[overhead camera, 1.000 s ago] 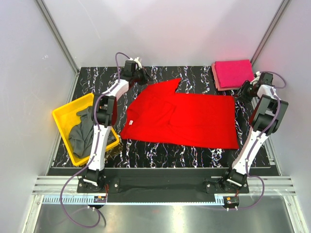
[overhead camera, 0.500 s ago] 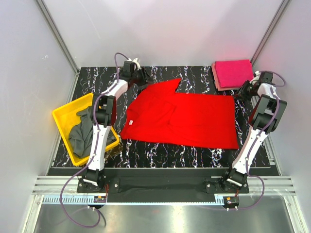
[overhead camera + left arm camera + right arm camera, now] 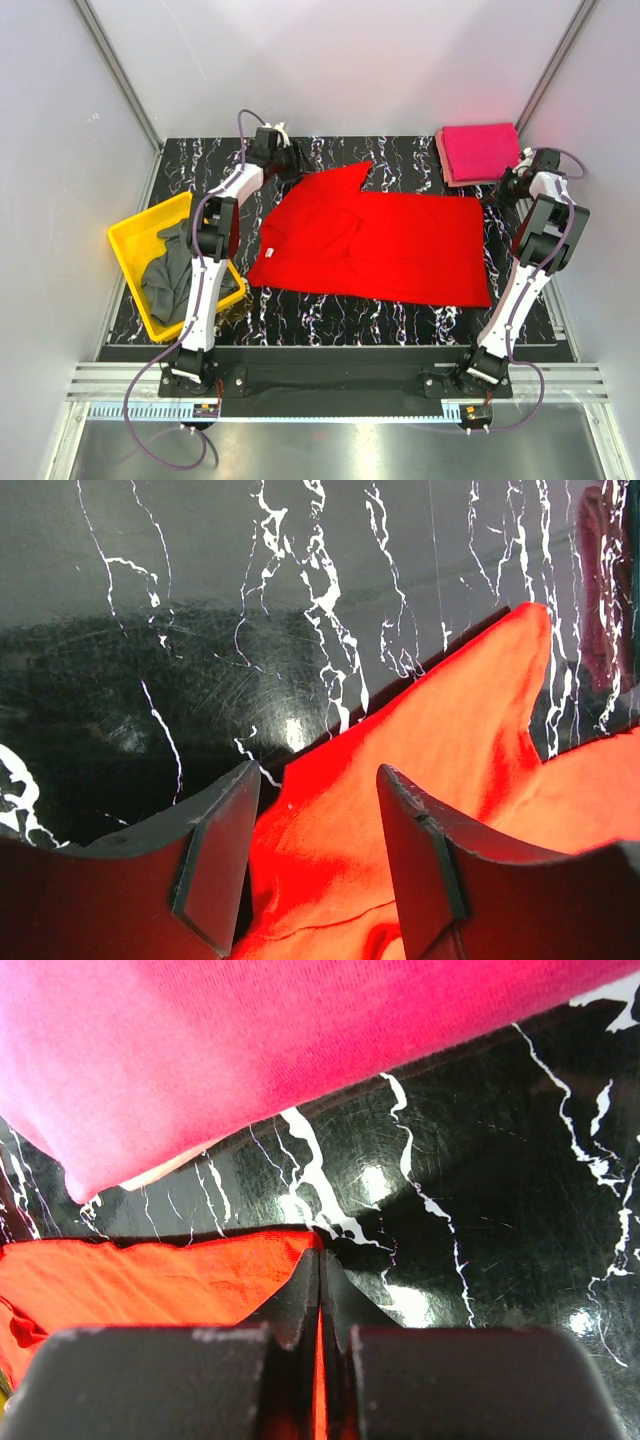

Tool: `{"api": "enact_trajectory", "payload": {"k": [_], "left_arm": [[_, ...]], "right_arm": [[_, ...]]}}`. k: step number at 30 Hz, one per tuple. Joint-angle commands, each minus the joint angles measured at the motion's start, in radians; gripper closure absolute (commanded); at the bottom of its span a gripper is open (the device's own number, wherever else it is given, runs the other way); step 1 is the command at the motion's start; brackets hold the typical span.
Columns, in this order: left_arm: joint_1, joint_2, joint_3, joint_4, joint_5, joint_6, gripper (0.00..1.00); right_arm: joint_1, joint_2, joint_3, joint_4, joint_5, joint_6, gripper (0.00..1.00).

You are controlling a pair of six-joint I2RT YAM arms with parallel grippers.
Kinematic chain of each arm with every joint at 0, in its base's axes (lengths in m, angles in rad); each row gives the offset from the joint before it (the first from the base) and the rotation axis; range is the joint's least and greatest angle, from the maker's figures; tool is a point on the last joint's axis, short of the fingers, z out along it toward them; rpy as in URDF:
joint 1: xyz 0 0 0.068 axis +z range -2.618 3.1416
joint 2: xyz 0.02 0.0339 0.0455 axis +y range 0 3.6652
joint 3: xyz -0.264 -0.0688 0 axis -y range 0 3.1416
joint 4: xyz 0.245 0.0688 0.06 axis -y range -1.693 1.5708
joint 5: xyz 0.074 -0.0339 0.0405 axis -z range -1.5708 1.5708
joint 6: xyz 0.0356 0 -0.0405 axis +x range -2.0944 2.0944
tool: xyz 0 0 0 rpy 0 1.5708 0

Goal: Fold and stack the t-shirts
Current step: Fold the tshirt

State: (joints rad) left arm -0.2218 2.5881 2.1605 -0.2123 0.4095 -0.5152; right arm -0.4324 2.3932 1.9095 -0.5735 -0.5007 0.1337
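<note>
The red t-shirt [image 3: 400, 240] looks light and limp, best taken at corners. The right gripper [image 3: 320, 1265] pinches one shut; the left gripper [image 3: 315, 780] gapes, cloth edge just beneath.

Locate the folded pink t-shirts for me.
Top view: the folded pink t-shirts lie at the far right corner of the table, just beyond the right pincer and the outspread red t-shirt.

overhead view looks down; both wrist views sit close above red shirt [image 3: 400, 240].
</note>
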Motion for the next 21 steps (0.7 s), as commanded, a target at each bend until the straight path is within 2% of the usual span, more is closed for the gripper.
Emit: {"api": "enact_trajectory", "payload": {"k": [1, 6, 8, 9, 14, 21], "left_arm": [[-0.007, -0.019, 0.01, -0.012, -0.026, 0.037, 0.44], [-0.016, -0.036, -0.024, -0.001, -0.009, 0.035, 0.49], [-0.017, -0.034, -0.021, 0.007, 0.0, 0.038, 0.56], [-0.019, -0.034, -0.022, 0.014, 0.008, 0.037, 0.61], [-0.019, -0.046, -0.027, 0.062, 0.058, 0.001, 1.0], [-0.016, -0.152, -0.112, 0.137, 0.068, -0.046, 1.0]], "right_arm": [[0.001, 0.0, 0.016, -0.016, -0.016, -0.025, 1.0], [0.001, 0.0, 0.019, -0.012, -0.019, -0.025, 1.0], [0.001, 0.0, 0.02, -0.014, -0.022, -0.025, 1.0], [0.001, 0.001, 0.02, -0.011, -0.024, -0.023, 1.0], [0.003, -0.028, -0.003, 0.047, -0.047, -0.034, 1.0], [0.001, -0.133, -0.13, 0.213, -0.084, -0.036, 1.0]]}}
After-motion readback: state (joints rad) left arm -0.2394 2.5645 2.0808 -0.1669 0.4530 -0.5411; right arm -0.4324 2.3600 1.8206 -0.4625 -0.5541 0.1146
